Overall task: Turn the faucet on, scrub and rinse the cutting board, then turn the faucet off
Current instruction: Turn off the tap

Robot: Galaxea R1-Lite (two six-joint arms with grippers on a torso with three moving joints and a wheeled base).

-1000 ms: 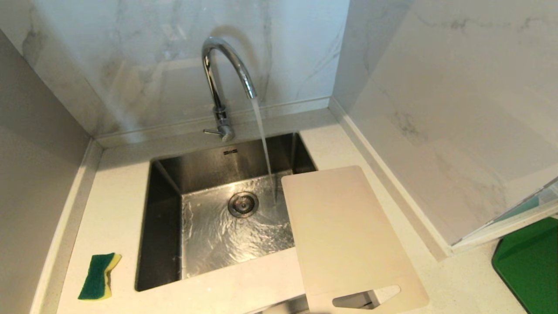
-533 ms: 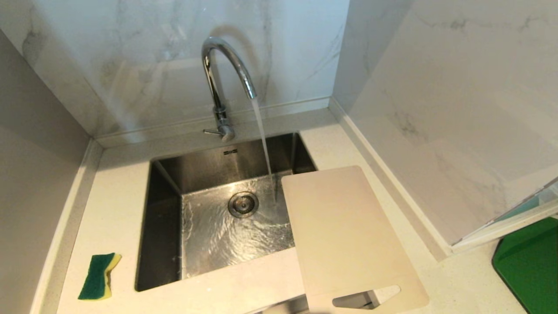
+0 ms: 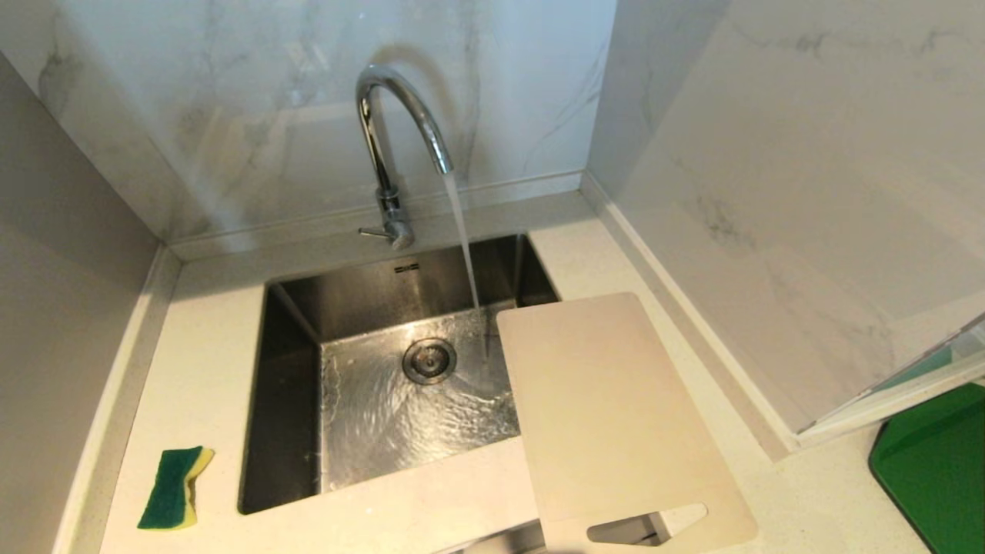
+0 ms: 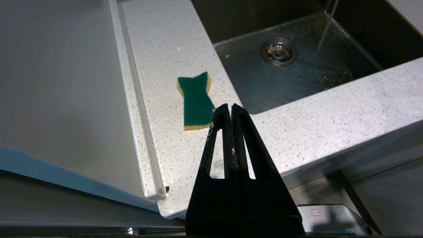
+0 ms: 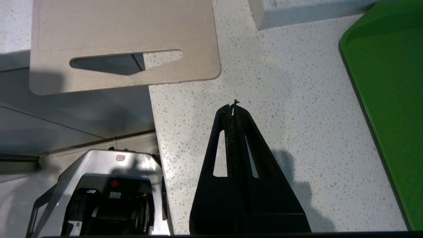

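Water runs from the tall chrome gooseneck faucet (image 3: 400, 146) into the steel sink (image 3: 292, 400), so we judge the next step is to scrub the large pale cream plastic cutting board (image 3: 616, 415). The board lies flat on the counter to the right of the sink, one long edge over the basin and the handle slot over the front edge of the counter. The stream falls just beside its far corner and does not touch it.

Our left gripper (image 4: 230, 107) hangs above the front counter near the green and yellow sponge (image 4: 195, 99), with its fingers pressed together and nothing between them. Our right gripper (image 5: 234, 107) is also closed and empty, over bare counter near the slot end of the board.

We should open the left fingers first and take the sponge by its narrow middle. The board is thin and can slide, so the right gripper should hold the slot end.

The counter (image 3: 200, 369) is pale speckled stone, between marble walls. A dark green mat (image 3: 939, 469) lies at the far right.
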